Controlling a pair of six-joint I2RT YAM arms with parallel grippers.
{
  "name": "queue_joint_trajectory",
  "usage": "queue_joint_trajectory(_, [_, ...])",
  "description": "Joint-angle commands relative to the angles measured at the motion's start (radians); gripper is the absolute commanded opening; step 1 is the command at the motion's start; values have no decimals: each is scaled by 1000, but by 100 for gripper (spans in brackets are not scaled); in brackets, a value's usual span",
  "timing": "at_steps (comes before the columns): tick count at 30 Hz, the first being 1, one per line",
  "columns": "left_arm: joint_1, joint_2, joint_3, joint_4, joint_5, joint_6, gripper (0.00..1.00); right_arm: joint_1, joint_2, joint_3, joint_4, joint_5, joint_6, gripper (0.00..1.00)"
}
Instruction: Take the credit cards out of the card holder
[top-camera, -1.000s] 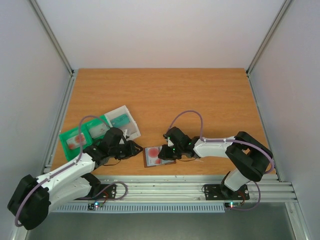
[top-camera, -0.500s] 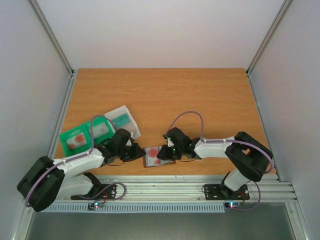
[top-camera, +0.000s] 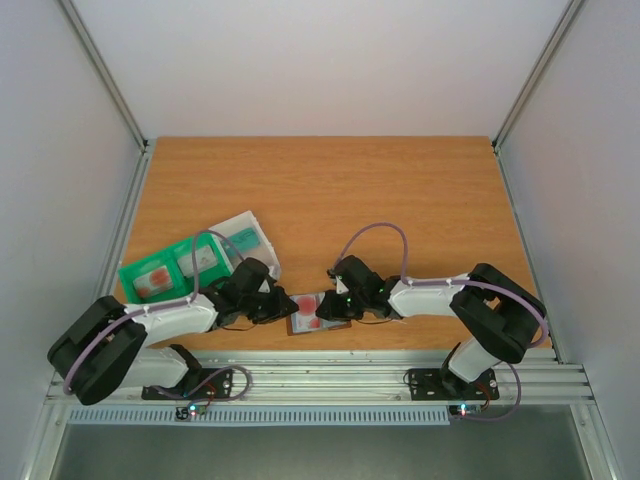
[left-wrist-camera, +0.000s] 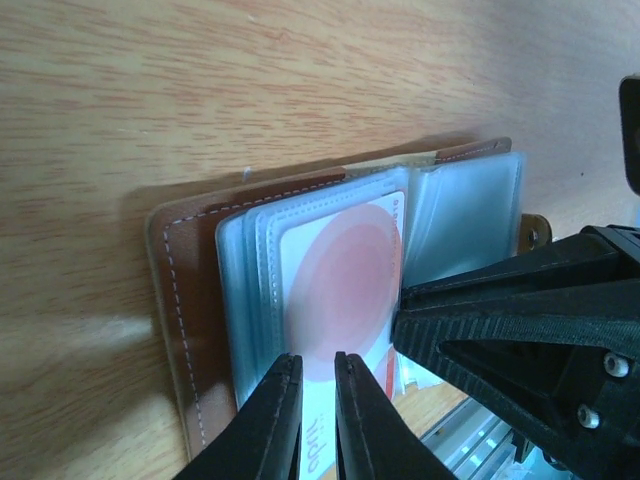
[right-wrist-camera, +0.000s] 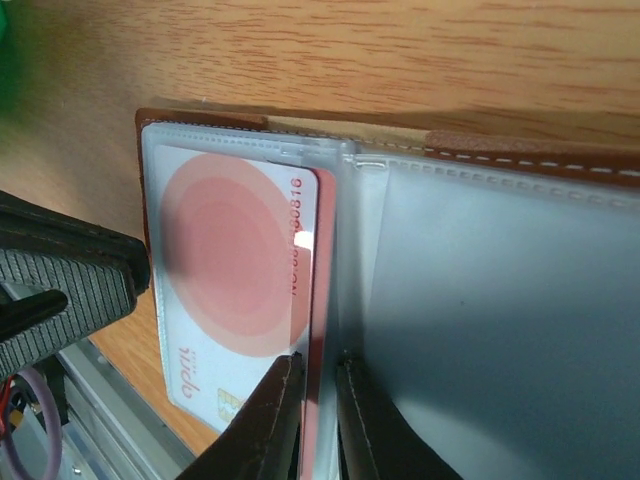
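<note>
From above, the card holder (top-camera: 314, 324) lies open and flat on the table (top-camera: 330, 190). My left gripper (top-camera: 282, 305) is at the holder's left edge and my right gripper (top-camera: 334, 304) is over its right half. The green tray (top-camera: 140, 272) sits well to the holder's left.

On the left wrist, the credit cards (left-wrist-camera: 340, 270) sit in clear sleeves on the holder's left panel. The top one's end appears to stick out past its sleeve. My left fingers (left-wrist-camera: 268, 425) are together but for a sliver, tips over that end. I cannot tell whether they bite it.

On the right wrist, my right fingers (right-wrist-camera: 272, 420) are likewise nearly closed, tips at the holder's centre fold beside the card's edge.

I'd keep the right side pinning the holder at the fold. The left should draw the card straight out along its sleeve, low and slow. Any skew would likely jam a corner or drag the holder.
</note>
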Motion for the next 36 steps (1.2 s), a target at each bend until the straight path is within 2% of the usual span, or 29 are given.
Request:
queue_joint_trajectory(1, [-16, 37, 19, 76, 16, 4, 11, 8, 1, -40, -45, 53, -5, 13])
queue_joint_trajectory(11, [-18, 52, 24, 14, -38, 33, 13, 8, -55, -42, -94, 89, -4, 11])
queue_joint_trajectory(19, [-18, 24, 38, -10, -24, 27, 18, 8, -126, -17, -110, 47, 8, 10])
queue_joint_trajectory(27, [-18, 7, 60, 17, 27, 19, 22, 8, -106, -8, -122, 52, 12, 17])
queue_joint_trajectory(30, [-18, 33, 61, 58, 59, 14, 20, 8, -93, -5, -120, 49, 13, 18])
queue_joint_trajectory(36, [-18, 72, 55, 68, 51, 18, 10, 8, -73, 8, -113, 46, 12, 18])
